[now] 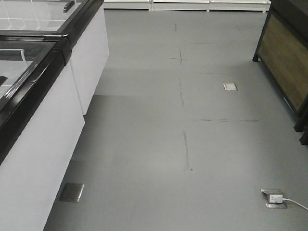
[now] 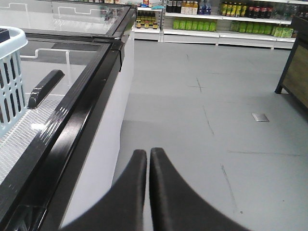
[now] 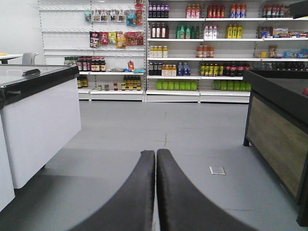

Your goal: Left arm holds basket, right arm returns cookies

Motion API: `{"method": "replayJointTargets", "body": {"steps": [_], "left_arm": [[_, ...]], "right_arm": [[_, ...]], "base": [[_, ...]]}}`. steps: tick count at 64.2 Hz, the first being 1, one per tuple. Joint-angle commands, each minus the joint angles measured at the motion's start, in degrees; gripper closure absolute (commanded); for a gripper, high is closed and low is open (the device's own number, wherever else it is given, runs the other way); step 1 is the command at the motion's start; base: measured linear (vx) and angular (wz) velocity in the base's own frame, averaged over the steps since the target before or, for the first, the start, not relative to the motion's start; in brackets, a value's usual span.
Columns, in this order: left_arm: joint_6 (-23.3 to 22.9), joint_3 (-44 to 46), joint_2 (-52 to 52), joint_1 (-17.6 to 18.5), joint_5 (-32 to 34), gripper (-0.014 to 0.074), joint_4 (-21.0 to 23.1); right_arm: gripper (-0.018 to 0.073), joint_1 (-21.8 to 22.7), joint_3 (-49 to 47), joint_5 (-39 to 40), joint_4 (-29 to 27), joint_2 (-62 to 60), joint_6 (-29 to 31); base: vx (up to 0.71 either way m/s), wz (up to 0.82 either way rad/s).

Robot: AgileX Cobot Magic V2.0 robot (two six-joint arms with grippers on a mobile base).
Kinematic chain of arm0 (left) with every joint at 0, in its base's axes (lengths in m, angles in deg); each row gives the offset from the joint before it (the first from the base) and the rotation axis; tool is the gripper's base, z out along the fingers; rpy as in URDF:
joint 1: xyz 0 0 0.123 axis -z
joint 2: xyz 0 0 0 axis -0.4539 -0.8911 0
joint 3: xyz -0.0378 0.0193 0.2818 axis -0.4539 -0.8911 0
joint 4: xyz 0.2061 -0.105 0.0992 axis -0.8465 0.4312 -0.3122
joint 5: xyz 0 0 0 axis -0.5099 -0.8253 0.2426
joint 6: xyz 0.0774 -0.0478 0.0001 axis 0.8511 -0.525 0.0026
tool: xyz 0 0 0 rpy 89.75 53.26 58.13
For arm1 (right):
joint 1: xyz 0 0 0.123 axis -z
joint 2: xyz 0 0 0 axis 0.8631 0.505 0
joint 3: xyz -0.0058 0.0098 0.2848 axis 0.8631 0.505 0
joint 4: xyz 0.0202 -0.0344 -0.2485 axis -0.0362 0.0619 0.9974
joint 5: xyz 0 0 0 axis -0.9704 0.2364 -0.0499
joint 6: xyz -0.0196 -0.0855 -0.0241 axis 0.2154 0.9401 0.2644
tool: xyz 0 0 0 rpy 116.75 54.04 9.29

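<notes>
A light blue slotted basket [image 2: 10, 72] shows in part at the left edge of the left wrist view, standing on the glass lid of a chest freezer [image 2: 72, 120]. My left gripper [image 2: 147, 153] is shut with nothing between its fingers, hanging over the grey floor to the right of the freezer and well apart from the basket. In the right wrist view my right gripper [image 3: 156, 153] is also shut and empty, pointing down the aisle toward the shelves. The cookies are out of view.
White chest freezers with black rims [image 1: 43, 96] line the left side. A wood-panelled stand [image 1: 288, 53] is at the right. Stocked shelves [image 3: 192, 48] close the far end. Floor sockets [image 1: 230, 86], [image 1: 72, 192] and a plugged cable [image 1: 275, 198] lie on the floor.
</notes>
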Motion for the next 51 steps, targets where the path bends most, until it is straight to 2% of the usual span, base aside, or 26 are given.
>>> {"method": "replayJointTargets", "body": {"steps": [1, 11, 28, 36, 43, 48, 51], "left_arm": [[-0.44, 2.24, -0.96, 0.43, 4.38, 0.0566, -0.11], [-0.44, 2.24, -0.96, 0.43, 4.32, 0.0477, -0.11], [-0.53, 2.24, -0.96, 0.43, 3.15, 0.0195, -0.06], [-0.61, 2.24, -0.96, 0.43, 3.63, 0.013, 0.19], [-1.01, 2.24, -0.96, 0.43, 2.55, 0.0126, 6.15], [-3.49, 2.24, -0.96, 0.43, 2.51, 0.0134, 10.87], [-6.83, 2.59, -1.08, 0.43, 2.13, 0.0143, 12.76]], "right_arm": [[0.0567, 0.29, 0.19, 4.15, 0.1, -0.7, 0.21], [0.0567, 0.29, 0.19, 4.15, 0.1, -0.7, 0.21], [0.0567, 0.29, 0.19, 4.29, 0.1, -0.7, 0.21], [0.0567, 0.29, 0.19, 4.29, 0.1, -0.7, 0.21], [0.0567, 0.29, 0.19, 4.29, 0.1, -0.7, 0.21], [0.0567, 0.29, 0.19, 4.29, 0.1, -0.7, 0.21], [0.0567, 0.29, 0.19, 4.29, 0.1, -0.7, 0.21]], "base": [[0.0, 0.0], [0.0, 0.0], [0.0, 0.0], [0.0, 0.0], [0.0, 0.0], [0.0, 0.0], [0.0, 0.0]]}}
